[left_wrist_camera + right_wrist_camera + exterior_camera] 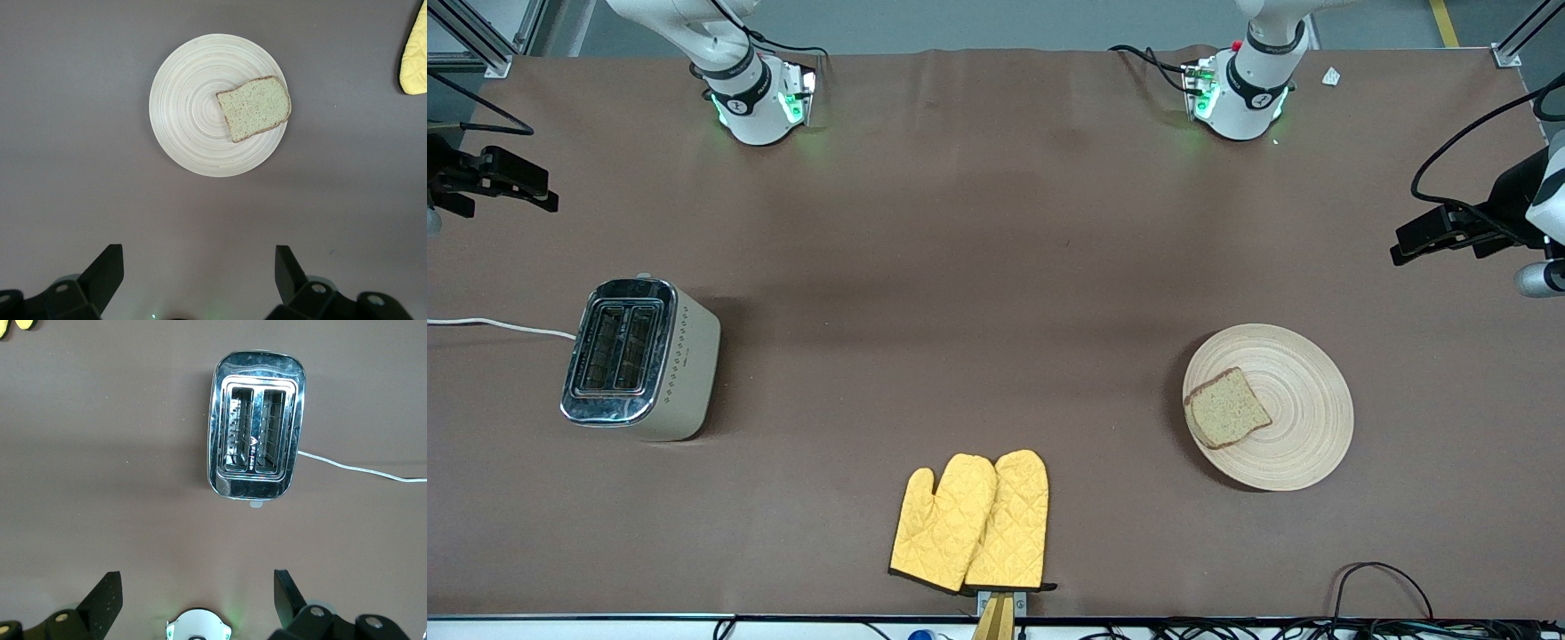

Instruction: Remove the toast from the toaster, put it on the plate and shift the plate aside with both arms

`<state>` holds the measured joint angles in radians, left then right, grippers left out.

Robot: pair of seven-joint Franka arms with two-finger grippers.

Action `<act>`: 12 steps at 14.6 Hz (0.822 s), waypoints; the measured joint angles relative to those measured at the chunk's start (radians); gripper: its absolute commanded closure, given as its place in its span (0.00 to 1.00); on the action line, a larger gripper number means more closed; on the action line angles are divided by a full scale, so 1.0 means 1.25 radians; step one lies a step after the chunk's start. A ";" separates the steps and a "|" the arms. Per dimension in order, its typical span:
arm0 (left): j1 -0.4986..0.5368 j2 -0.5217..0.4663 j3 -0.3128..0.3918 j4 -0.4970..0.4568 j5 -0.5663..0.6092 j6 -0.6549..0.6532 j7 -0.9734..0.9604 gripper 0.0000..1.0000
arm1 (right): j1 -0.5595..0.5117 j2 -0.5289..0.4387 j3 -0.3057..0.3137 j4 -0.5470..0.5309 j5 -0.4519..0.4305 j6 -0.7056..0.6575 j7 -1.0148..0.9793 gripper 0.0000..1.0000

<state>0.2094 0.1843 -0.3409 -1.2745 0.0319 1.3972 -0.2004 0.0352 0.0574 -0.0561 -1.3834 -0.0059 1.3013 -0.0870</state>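
We take the plate (1294, 436) as our landmark. Nearest the front camera we note a pair of yellow oven mitts (971, 523), lying side by side at the table's edge, well apart from the plate toward the right arm's end.

The plate sits flat on the brown table (996, 267), toward the left arm's end. The toast (1227, 407) lies on the plate, off-centre, on the side facing the mitts, its crust reaching the plate's rim there. In the left wrist view the same slice (254, 107) rests flat on the plate (193, 113).

About as far from the camera as the plate, well apart toward the right arm's end, stands a toaster (639, 358); both slots are empty in the right wrist view (257, 453). A white cord (498, 326) runs off from it.

Farther back, the left gripper (199, 277) hangs high over bare table, fingers (107, 270) spread wide, holding nothing. The right gripper (197, 600) hangs likewise, jaws apart, empty.
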 measured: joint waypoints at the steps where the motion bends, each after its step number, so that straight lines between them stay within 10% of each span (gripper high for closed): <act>1: -0.004 -0.010 0.001 0.001 0.000 0.000 0.000 0.00 | 0.000 0.000 0.000 -0.001 0.000 0.000 0.000 0.00; 12: -0.166 -0.177 0.162 -0.161 0.000 -0.020 0.009 0.00 | -0.001 -0.048 -0.007 -0.081 0.021 0.081 0.000 0.00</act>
<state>0.0017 -0.0364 -0.1387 -1.4754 0.0319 1.3717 -0.1891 0.0339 -0.0022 -0.0645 -1.4846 0.0209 1.4019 -0.0870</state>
